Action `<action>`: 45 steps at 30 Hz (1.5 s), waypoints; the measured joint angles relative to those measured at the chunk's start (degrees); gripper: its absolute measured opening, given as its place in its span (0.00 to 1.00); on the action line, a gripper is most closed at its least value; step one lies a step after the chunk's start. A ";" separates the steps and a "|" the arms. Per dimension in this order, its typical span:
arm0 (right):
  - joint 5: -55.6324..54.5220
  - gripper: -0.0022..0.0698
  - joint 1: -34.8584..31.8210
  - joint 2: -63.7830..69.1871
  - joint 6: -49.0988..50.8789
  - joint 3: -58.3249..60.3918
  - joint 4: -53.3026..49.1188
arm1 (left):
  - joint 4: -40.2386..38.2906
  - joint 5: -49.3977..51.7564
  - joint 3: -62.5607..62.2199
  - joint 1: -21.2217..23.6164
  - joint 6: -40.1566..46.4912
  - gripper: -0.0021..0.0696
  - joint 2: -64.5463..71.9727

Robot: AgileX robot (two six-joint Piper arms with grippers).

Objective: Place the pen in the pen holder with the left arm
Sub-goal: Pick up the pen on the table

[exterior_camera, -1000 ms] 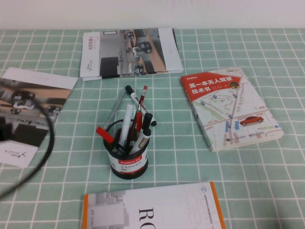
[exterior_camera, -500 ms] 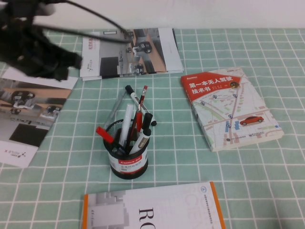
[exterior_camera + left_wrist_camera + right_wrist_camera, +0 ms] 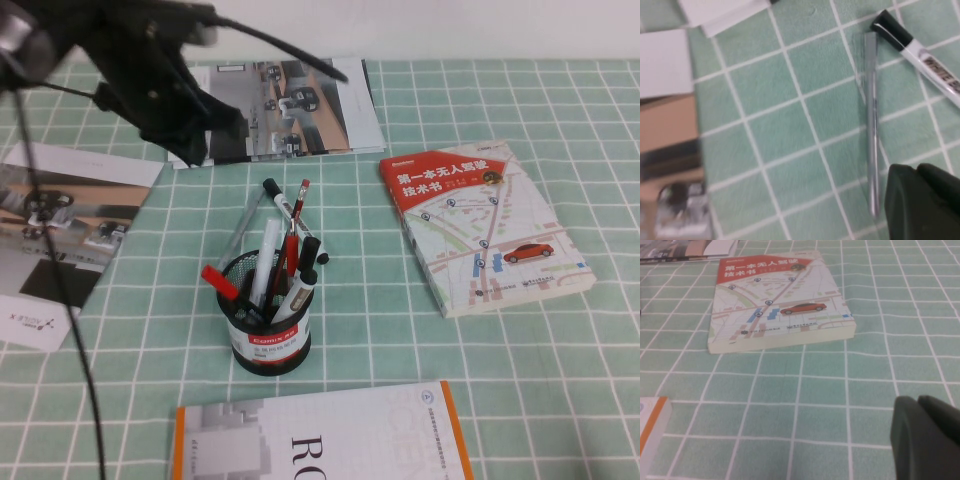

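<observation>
The pen (image 3: pixel 241 232) is slim and clear. It lies on the green checked cloth just left of and behind the pen holder (image 3: pixel 265 335), a black mesh cup with a red-and-white band that holds a red pen and several markers. In the left wrist view the pen (image 3: pixel 871 125) lies flat beside a white black-capped marker (image 3: pixel 920 55). My left gripper (image 3: pixel 195 148) hangs above the back magazine, behind and left of the pen. Its fingers (image 3: pixel 920 200) are together and hold nothing. My right gripper (image 3: pixel 927 437) is shut and empty, low over the cloth near the map book (image 3: pixel 777 305).
A grey magazine (image 3: pixel 290 105) lies at the back and a brochure (image 3: pixel 60 240) at the left. The red-and-white map book (image 3: pixel 480 225) is at the right. An orange-edged book (image 3: pixel 320 440) is at the front. The left arm's black cable (image 3: pixel 60 300) trails over the brochure.
The left arm has swung in from the left edge, up and to the right, and now hangs over the back magazine. The pen and holder have not moved.
</observation>
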 joint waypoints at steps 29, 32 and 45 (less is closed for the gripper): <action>0.00 0.00 0.00 0.00 0.00 0.00 0.00 | 2.94 -0.22 -7.26 -3.79 2.70 0.36 17.54; 0.00 0.00 0.00 0.00 0.00 0.00 0.00 | 3.41 -0.30 -7.36 -3.79 2.34 0.36 18.16; 0.00 0.00 0.00 0.00 0.00 0.00 0.00 | 4.45 0.24 -8.34 -3.79 1.81 0.16 19.08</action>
